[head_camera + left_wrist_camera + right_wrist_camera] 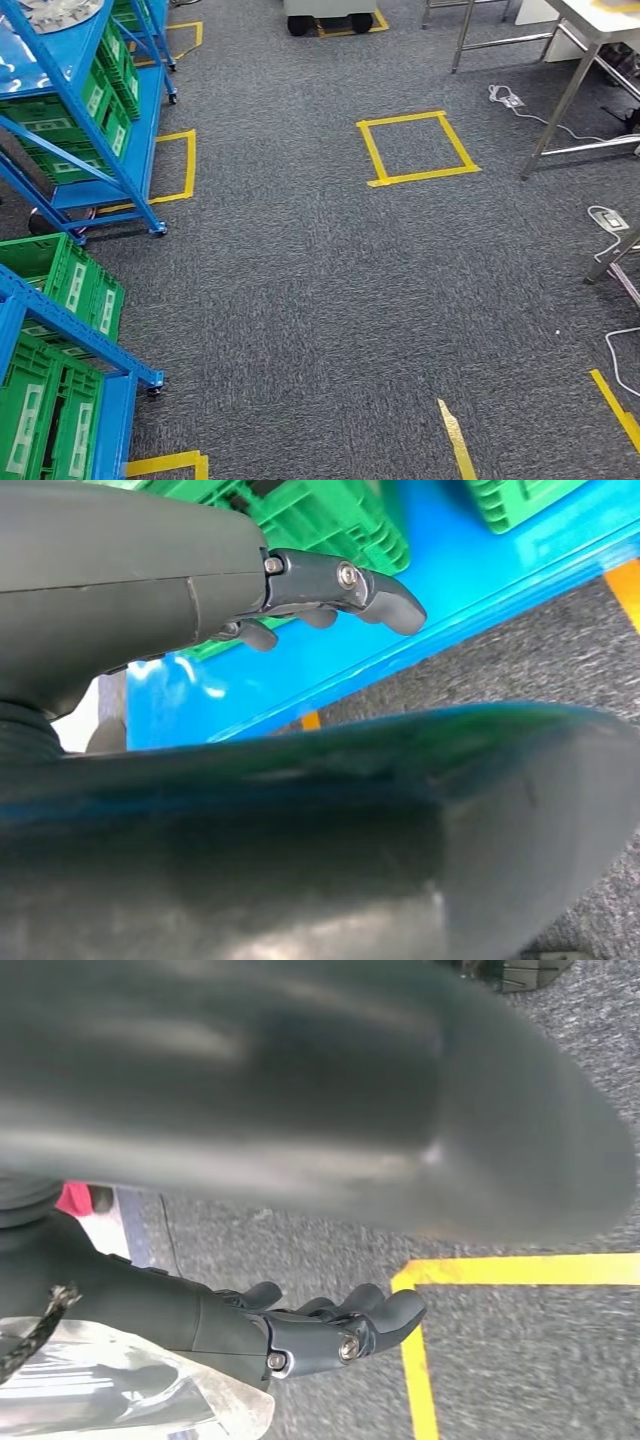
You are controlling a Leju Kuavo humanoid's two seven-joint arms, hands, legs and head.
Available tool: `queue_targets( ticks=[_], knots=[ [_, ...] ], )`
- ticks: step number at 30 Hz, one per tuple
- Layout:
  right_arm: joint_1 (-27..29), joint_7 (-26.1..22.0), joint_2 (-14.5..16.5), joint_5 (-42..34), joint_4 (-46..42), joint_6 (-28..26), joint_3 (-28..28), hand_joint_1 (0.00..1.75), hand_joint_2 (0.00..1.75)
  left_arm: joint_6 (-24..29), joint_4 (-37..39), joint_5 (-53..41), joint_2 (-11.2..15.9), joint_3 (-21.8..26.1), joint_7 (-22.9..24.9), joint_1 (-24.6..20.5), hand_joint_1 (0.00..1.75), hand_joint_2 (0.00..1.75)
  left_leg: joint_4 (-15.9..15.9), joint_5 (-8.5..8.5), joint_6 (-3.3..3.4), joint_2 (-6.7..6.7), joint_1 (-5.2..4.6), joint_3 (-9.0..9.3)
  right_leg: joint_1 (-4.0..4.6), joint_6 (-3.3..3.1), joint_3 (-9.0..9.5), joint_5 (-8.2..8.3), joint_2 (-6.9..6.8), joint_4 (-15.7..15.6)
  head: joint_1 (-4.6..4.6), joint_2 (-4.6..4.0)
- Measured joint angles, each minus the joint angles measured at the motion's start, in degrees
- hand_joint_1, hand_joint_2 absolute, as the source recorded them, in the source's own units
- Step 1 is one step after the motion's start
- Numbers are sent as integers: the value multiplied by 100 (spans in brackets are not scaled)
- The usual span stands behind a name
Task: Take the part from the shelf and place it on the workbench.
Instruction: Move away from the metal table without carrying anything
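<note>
Clear plastic is showing beside the right wrist, but the right hand point(302, 1335) is holding nothing; the left hand point(317, 590) is hanging released, holding nothing. The robot should be walking smoothly and turning left toward the blue shelf. The green crates point(45, 420) at lower left are sitting in the blue shelf point(113, 405), and their contents are hidden.

Both hands hang low, seen from the wrist cameras.

Left hand point(317, 595): fingers point(381, 598) stretched forward and slightly curled at the tips, close together, nothing between them; thick thumb blurred across the near field. Right hand point(324, 1335): fingers point(389, 1315) extended with a mild curl, side by side; clear plastic shows beside the wrist, on the back side of the hand, nothing held.
</note>
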Motion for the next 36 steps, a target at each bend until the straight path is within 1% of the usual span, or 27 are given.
queue_targets(
  ticks=[2,4,6,7,9,10,11,12,13,14,15,16,17,18,20,22,23,24,26,27,28,29,30,31,33,35,36],
  knots=[
    [-23,-26,19,67,0,22,-48,0,0,4,6,-22,1,29,-10,-9,0,0,-784,322,54,220,-36,413,16,32,59,-57,-127,1,-1,-1],
    [-56,-63,43,159,1,52,-112,0,0,14,9,-37,1,53,-29,-30,0,0,-1197,398,107,371,-86,620,33,86,110,-104,-231,2,6,-1],
    [-107,-90,70,248,0,73,-170,0,0,29,13,-63,1,97,-45,-37,0,0,-1238,393,150,287,-110,615,33,140,174,-122,-330,-18,9,0],
    [-133,-98,84,284,0,79,-196,0,0,37,14,-75,-4,124,-48,-34,0,0,-1271,411,176,234,-105,631,23,166,200,-145,-305,-13,9,1],
    [-166,-117,97,329,0,87,-245,0,0,48,14,-86,-12,162,-49,-42,0,0,-1343,453,243,121,-76,672,12,205,116,-320,-35,242,31,1],
    [-166,-124,99,342,0,92,-272,0,0,49,18,-90,-16,168,-51,-51,0,0,-1363,464,265,62,-62,687,6,214,-46,-474,151,554,46,1],
    [-164,-128,99,353,1,98,-300,0,0,50,20,-95,-16,171,-54,-61,0,0,-1366,464,283,-2,-58,687,5,219,-256,-637,275,950,60,0],
    [-160,-128,100,363,1,107,-329,0,0,48,24,-99,-17,175,-55,-68,0,0,-1366,460,294,-78,-59,688,5,225,-487,-751,324,1343,66,1],
    [-156,-128,100,373,2,116,-356,0,0,47,27,-103,-17,183,-56,-71,0,0,-1365,454,299,-157,-59,696,5,230,-669,-769,342,1599,66,1],
    [-153,-129,100,383,2,124,-379,0,0,47,29,-104,-17,192,-57,-71,0,0,-1364,445,296,-242,-56,709,2,235,-761,-672,347,1648,68,0],
    [-152,-131,100,390,2,130,-395,0,0,46,32,-107,-17,201,-58,-71,0,0,-1363,433,283,-333,-50,732,-6,241,-738,-456,365,1456,67,0],
    [-152,-132,100,396,2,133,-408,0,0,46,37,-111,-17,206,-60,-72,0,0,-1359,417,262,-415,-41,757,-21,249,-617,-187,429,1085,69,0],
    [-154,-134,103,400,4,139,-421,0,0,46,40,-115,-17,208,-62,-76,0,0,-1348,395,232,-495,-42,772,-41,257,-474,16,561,696,74,0],
    [-158,-137,109,404,6,144,-436,0,0,46,43,-120,-17,209,-64,-82,0,0,-1326,372,200,-571,-42,772,-63,254,-333,136,685,363,74,0],
    [-169,-142,122,415,9,155,-466,0,0,46,45,-124,-15,214,-67,-90,0,0,-1298,358,136,-698,-35,729,-70,219,-203,138,814,106,77,0],
    [-176,-150,131,445,9,158,-491,0,0,46,49,-130,-12,235,-71,-83,0,0,-1290,362,84,-780,-2,692,-53,145,-170,137,698,78,79,1],
    [-179,-158,134,462,9,159,-501,0,0,46,52,-133,-11,247,-73,-81,0,0,-1233,322,61,-691,2,667,-50,104,-161,141,629,69,73,1],
    [-179,-167,140,479,9,163,-513,0,0,46,55,-136,-11,256,-77,-87,0,0,-1071,217,37,-534,0,593,-49,68,-151,140,552,57,55,1],
    [-176,-181,150,504,10,172,-539,0,0,45,60,-139,-11,260,-85,-108,0,0,-403,-135,-5,-166,-5,271,-32,16,-136,124,381,47,22,0],
    [-175,-184,154,518,10,175,-557,0,0,45,63,-139,-11,260,-88,-116,0,0,-6,-306,-19,-87,0,69,-19,3,-134,112,289,47,12,1],
    [-176,-186,156,529,10,176,-572,0,0,45,67,-140,-11,263,-90,-118,0,0,280,-389,-23,-58,5,-79,-9,-4,-129,99,197,48,15,0],
    [-178,-187,156,539,10,178,-583,0,0,45,70,-140,-11,267,-92,-118,0,0,376,-360,-19,-46,6,-134,0,-8,-122,85,111,48,14,0],
    [-183,-190,156,551,10,182,-593,0,0,45,72,-140,-11,272,-93,-117,0,0,246,-222,-5,-27,3,-75,8,-8,-105,71,29,48,14,0],
    [-188,-194,158,562,11,187,-600,0,0,46,74,-140,-10,278,-95,-116,0,0,-72,-12,20,25,-6,81,15,-4,-81,55,-47,48,15,-1],
    [-199,-208,163,590,11,196,-622,0,0,50,74,-140,-8,284,-98,-124,0,0,-844,316,102,354,-71,464,34,23,-41,10,-176,51,13,-1],
    [-211,-230,172,624,14,208,-648,0,0,58,74,-142,-7,287,-104,-142,0,0,-1206,378,174,584,-141,627,54,76,-15,-34,-302,50,11,0],
    [-227,-241,178,640,16,214,-658,0,0,61,75,-142,-7,294,-107,-146,0,0,-1236,364,198,549,-162,628,59,105,15,-50,-376,41,9,0]
  ],
)
